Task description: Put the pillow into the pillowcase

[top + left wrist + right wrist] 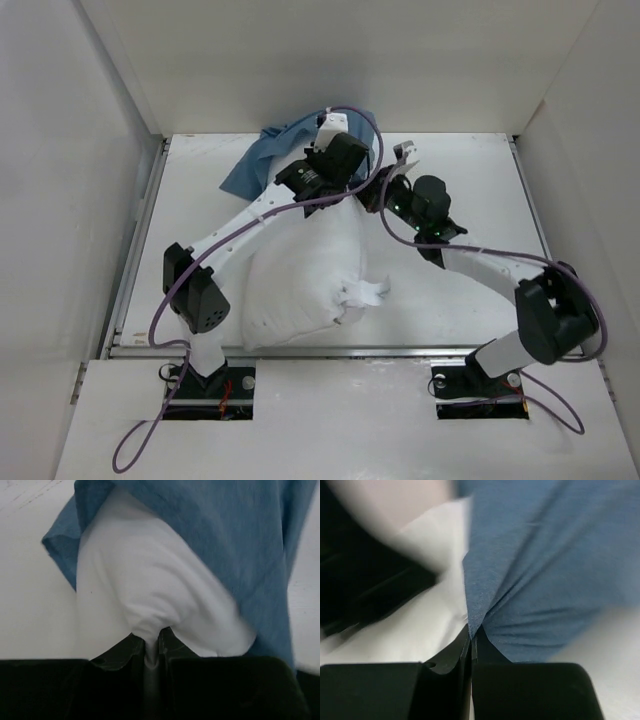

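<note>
Evidently I was mid-insertion: my left gripper [151, 639] pinched the pillow [300, 270], whose twelve-o'clock end lay just under the pillowcase [255, 165]; my right gripper [471, 632] was clamped on its hem. Next, I judged, that hem needed drawing toward six o'clock over the pillow.

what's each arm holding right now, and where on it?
Left gripper: jaws pinch a fold of the pillow. Right gripper: jaws pinch the pillowcase at its edge.
</note>
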